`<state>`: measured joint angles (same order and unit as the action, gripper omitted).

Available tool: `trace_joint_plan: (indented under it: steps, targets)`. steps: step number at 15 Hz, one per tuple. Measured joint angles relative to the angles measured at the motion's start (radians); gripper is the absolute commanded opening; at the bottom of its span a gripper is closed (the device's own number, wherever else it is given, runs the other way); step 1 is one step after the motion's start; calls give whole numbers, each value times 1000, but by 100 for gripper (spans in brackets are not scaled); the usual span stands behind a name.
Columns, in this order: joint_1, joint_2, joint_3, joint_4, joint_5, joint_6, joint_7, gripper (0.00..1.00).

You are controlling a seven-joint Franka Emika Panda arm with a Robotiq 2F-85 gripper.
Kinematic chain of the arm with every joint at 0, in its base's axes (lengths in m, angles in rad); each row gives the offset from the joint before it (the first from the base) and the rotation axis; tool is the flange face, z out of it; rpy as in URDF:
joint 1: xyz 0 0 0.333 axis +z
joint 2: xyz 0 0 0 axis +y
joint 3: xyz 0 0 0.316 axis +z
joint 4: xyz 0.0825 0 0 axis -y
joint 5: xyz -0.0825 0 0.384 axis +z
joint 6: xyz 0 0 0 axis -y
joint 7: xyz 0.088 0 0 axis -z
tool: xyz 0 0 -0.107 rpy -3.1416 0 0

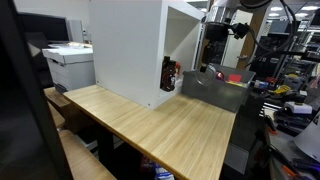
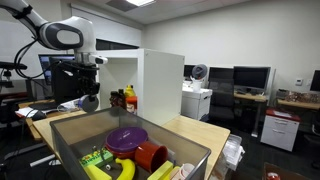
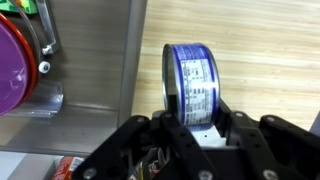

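My gripper (image 3: 192,125) is shut on a tin can with a blue and white label (image 3: 190,80), held on its side between the two black fingers. In an exterior view the gripper (image 2: 89,96) hangs with the can (image 2: 90,102) over the wooden table (image 2: 195,130), just behind the clear bin (image 2: 70,135). In the wrist view the bin's grey wall (image 3: 90,60) lies left of the can, with a purple plate (image 3: 10,70) inside. In an exterior view the gripper (image 1: 211,60) hangs just beside the bin's far side.
A white open cabinet (image 1: 130,50) stands on the table with dark bottles (image 1: 168,75) inside it. The bin holds a purple plate (image 2: 127,138), a red cup (image 2: 150,156) and a banana (image 2: 112,168). A white box sits beyond the table.
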<state>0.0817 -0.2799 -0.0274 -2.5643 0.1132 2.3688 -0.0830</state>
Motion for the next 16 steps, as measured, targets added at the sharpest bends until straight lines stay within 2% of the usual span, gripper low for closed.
trace_joint_plan:
  steps: [16]
  targets:
    - [-61, 100, -26, 1, -18, 46, 0, 12]
